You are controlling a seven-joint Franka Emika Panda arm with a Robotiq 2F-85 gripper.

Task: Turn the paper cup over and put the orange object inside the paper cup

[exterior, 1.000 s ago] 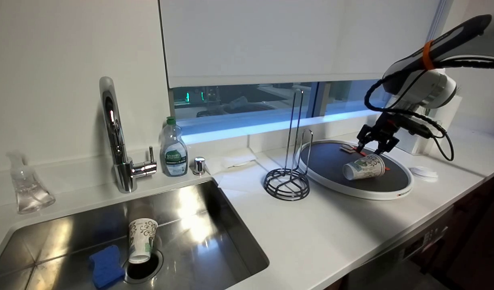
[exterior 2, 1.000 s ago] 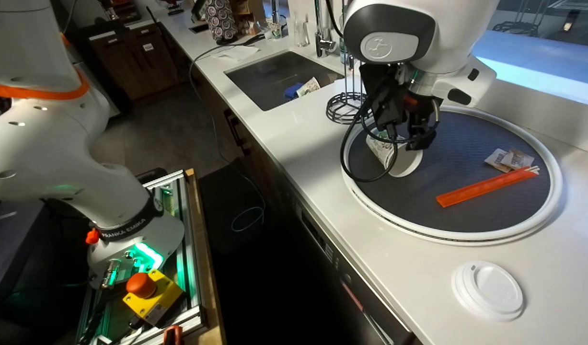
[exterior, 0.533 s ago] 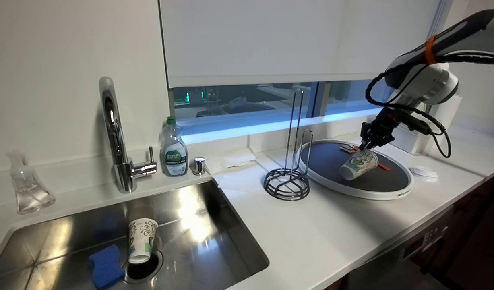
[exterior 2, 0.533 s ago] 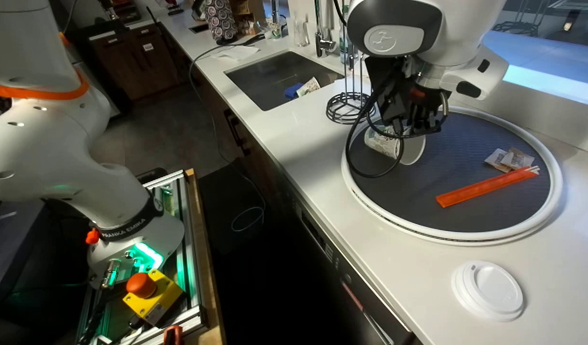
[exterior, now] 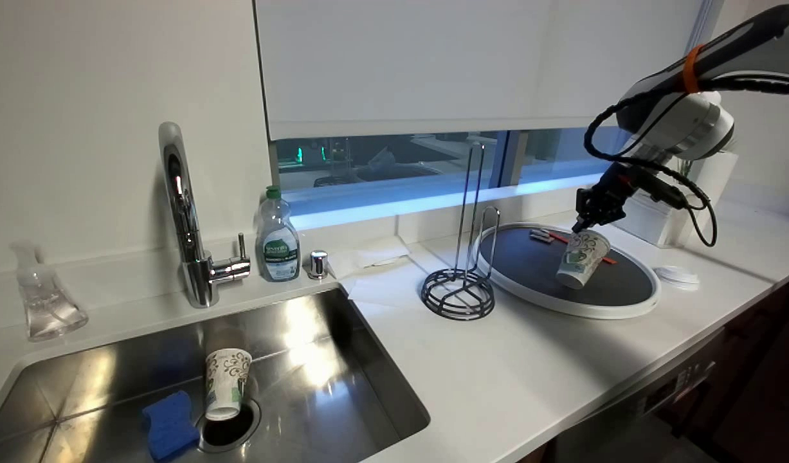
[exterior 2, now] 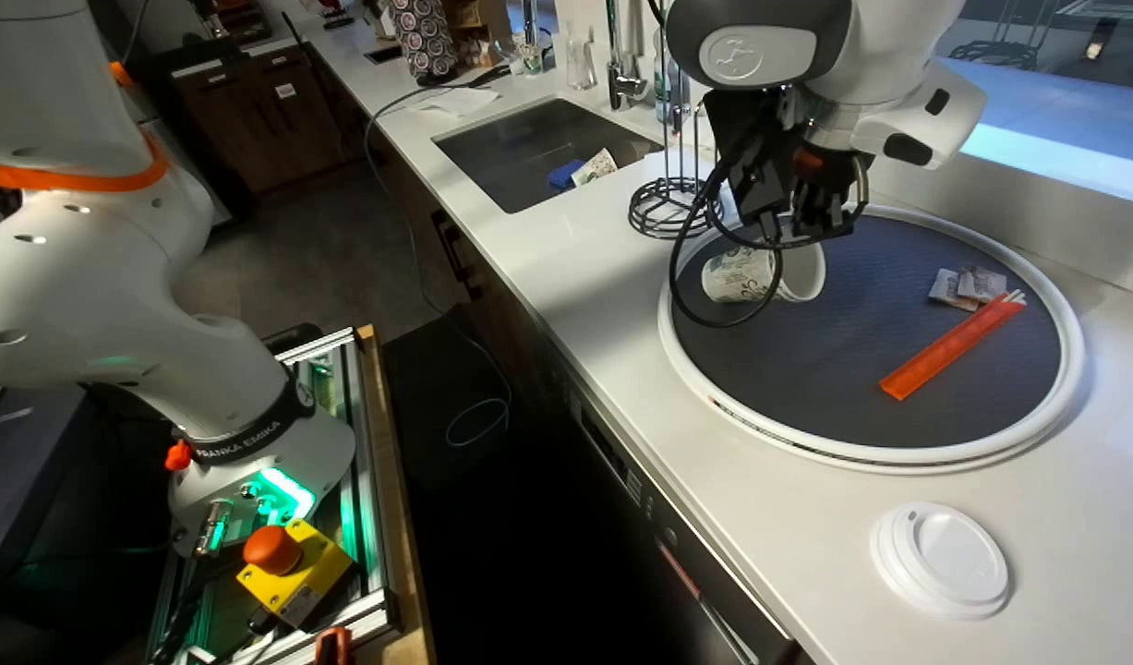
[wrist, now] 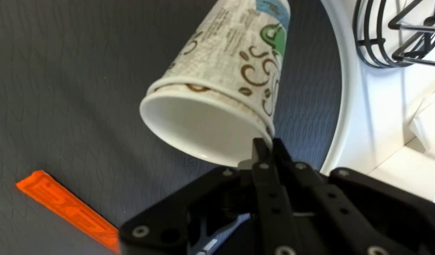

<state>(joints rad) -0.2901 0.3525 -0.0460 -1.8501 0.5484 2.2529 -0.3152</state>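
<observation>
The paper cup (wrist: 235, 60), printed with brown swirls and a green mark, leans over the dark round tray (exterior 2: 788, 397), mouth up towards me and base low. Two rims show at its mouth, like one cup nested in another. My gripper (wrist: 270, 146) is shut on the edge of that mouth, one fingertip inside and one outside. In both exterior views the cup (exterior: 582, 257) hangs tilted below the gripper (exterior: 578, 226); whether its base touches the tray, I cannot tell. The orange object (exterior 2: 954, 346), a slim flat packet with pale tips, lies on the tray apart from the cup.
Small sachets (exterior 2: 968, 286) lie by the orange object's pale end. A wire holder (exterior: 458, 292) stands close beside the tray's white rim. White lids (exterior 2: 945, 559) rest on the counter. The sink (exterior: 343, 392) holds another cup (exterior: 228, 382) and a blue sponge (exterior: 169, 424).
The jaws have shut on the cup's rim. The cup has swung from lying on its side to more upright, mouth raised. The tray has turned slightly, carrying the orange object and sachets round.
</observation>
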